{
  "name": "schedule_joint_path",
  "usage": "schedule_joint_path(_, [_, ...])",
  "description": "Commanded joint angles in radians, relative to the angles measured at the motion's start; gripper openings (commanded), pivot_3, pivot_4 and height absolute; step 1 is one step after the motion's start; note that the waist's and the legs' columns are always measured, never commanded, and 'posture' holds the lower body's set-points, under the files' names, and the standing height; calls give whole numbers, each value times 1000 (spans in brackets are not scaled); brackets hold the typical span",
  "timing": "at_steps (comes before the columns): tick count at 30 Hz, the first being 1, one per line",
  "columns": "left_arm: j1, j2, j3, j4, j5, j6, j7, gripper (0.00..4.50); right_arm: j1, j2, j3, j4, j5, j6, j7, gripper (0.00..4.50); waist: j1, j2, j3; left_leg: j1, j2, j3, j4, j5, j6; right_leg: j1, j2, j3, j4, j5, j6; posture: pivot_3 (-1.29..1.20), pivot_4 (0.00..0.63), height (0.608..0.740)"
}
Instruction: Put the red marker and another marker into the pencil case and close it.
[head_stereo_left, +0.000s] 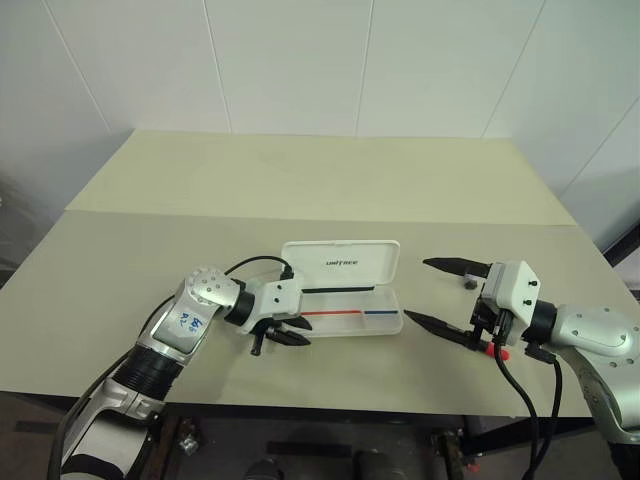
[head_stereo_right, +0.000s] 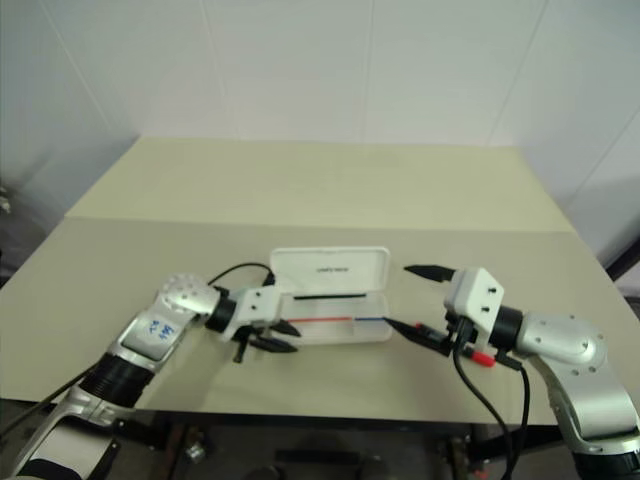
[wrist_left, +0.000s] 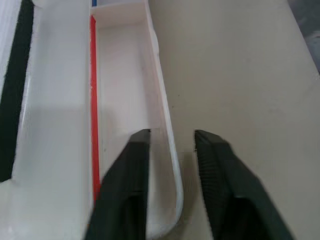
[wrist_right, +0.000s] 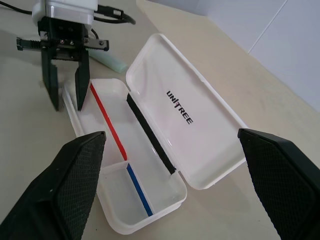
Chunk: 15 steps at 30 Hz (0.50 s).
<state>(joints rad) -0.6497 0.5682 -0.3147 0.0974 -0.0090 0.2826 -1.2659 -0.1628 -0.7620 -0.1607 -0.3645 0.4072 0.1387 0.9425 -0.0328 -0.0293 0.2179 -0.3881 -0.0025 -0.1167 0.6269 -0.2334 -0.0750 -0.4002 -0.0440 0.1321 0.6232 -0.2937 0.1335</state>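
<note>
I see the pencil case (head_stereo_left: 345, 285) lying open on the bench (head_stereo_left: 300, 190), lid tipped back, tray empty apart from its printed stripe. My left end effector (wrist_right: 65, 92) sits at the tray's near end, fingers partly spread astride the front wall, one inside and one outside. The mint-green marker (wrist_right: 111, 61) lies on the bench just behind it. My right end effector (head_stereo_left: 440, 292) hovers beside the case's other end, spread wide, with the red marker (head_stereo_left: 492, 349) beneath its wrist.

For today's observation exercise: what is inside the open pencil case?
Inside the pencil case only a red-and-blue stripe and a divider show; no marker lies in it. One finger of the left gripper dips in at one end. A mint-green marker lies on the table behind that gripper.
</note>
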Motion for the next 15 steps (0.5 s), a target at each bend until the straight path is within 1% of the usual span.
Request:
schedule_joint_path(1, [-33,4,18,-5,-30,-13,-7,2825,-17,7,-2,-26,7,-6,-12,4500,-2,0,0,0,0,0,0,0,0,0,0,0,0,0,0,0,150,740])
schedule_joint_path(6, [-39,22,31,-18,-63,-32,-36,4462,-27,16,9,-18,0,-8,-16,4500,-5,0,0,1,0,0,-3,0,0,0,0,0,0,0,0,0,150,740])
schedule_joint_path(15, [8,61,97,-70,-193,-104,-122,4488,-26,22,-4,30,5,-13,-10,4500,-5,0,0,1,0,0,-4,0,0,0,0,0,-2,-1,0,0,150,740])
